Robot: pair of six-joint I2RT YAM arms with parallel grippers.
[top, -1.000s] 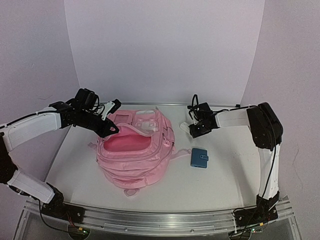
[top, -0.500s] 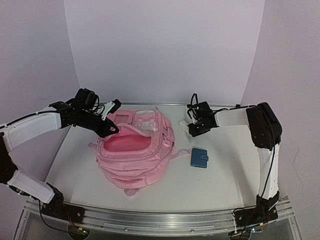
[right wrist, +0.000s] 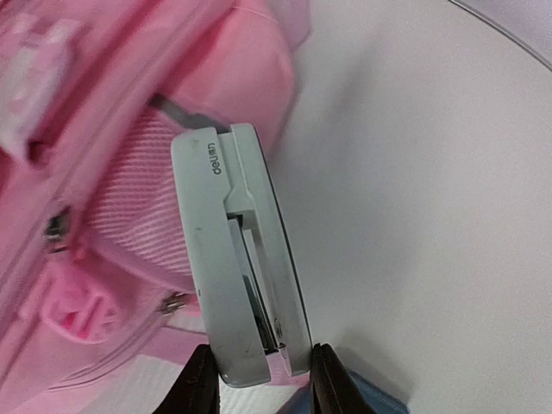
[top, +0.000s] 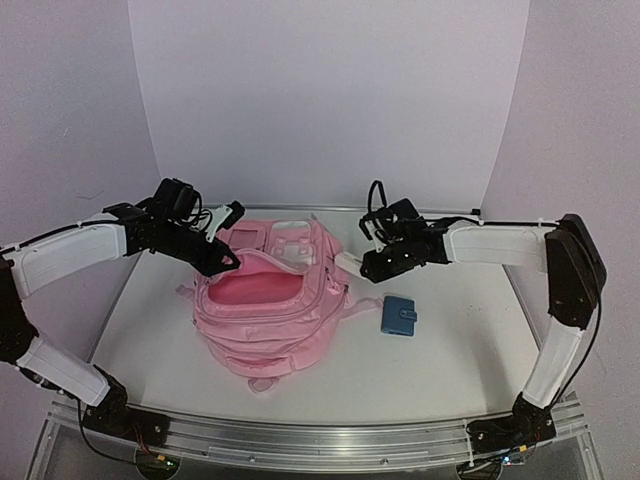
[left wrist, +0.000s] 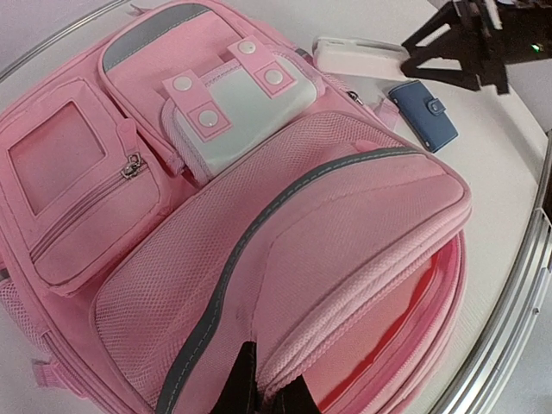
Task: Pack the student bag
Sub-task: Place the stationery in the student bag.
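Note:
The student bag [top: 265, 310], a big pink backpack, lies flat at the table's middle left with its main compartment gaping. My left gripper [top: 228, 258] is shut on the pink flap edge of that opening [left wrist: 285, 345] and holds it up. A pale grey stapler [right wrist: 237, 276] is clamped by its front end between the fingers of my right gripper [right wrist: 261, 379]. The stapler [top: 350, 261] hangs just off the bag's right side, its rear end pointing at the bag [right wrist: 103, 172]. In the left wrist view the stapler [left wrist: 358, 59] shows beyond the bag's top corner.
A small blue wallet [top: 400, 315] lies on the table right of the bag, below the right gripper; it also shows as a blue wallet [left wrist: 423, 112] in the left wrist view. White walls close the back and sides. A metal rail [top: 320, 440] runs along the near edge.
The right gripper kept hold of the stapler and the arm stretched left, carrying it closer to the bag. The left gripper kept its hold on the flap.

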